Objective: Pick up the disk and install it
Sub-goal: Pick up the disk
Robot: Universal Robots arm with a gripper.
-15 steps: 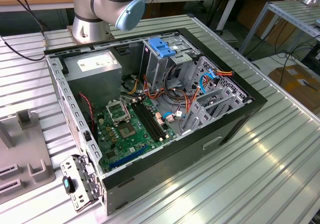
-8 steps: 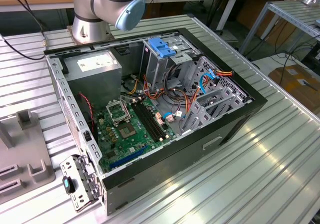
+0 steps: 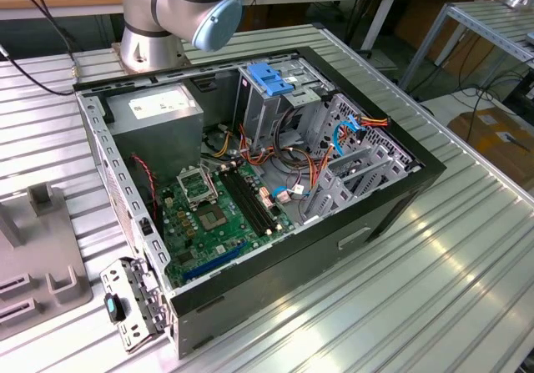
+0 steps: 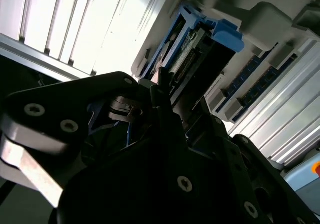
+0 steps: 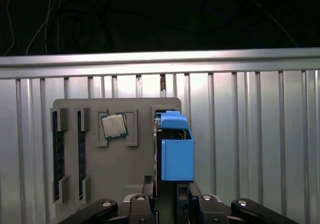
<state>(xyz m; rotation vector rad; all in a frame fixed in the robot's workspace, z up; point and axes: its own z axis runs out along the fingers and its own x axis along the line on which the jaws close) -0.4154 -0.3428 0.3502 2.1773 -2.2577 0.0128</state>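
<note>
The disk (image 5: 176, 149) is held in my gripper above a grey fixture tray (image 5: 140, 174), its blue plastic side rail facing the camera in the first wrist view. My gripper (image 5: 172, 204) sits right at the disk, which runs down into the gripper's middle. In the second wrist view the disk (image 4: 200, 43) shows its blue rail and connector edge, rising from the dark gripper (image 4: 182, 96) body. The open computer case (image 3: 400, 198) lies on its side in the exterior view, with a grey drive cage topped by a blue latch (image 3: 269, 79).
On the tray, a processor chip (image 5: 114, 126) and two memory sticks (image 5: 57, 154) lie below the disk. Part of that tray (image 3: 42, 256) shows at the exterior view's left. The arm's base (image 3: 179, 6) stands behind the case, next to the power supply box (image 3: 158, 110). Ribbed metal table all around.
</note>
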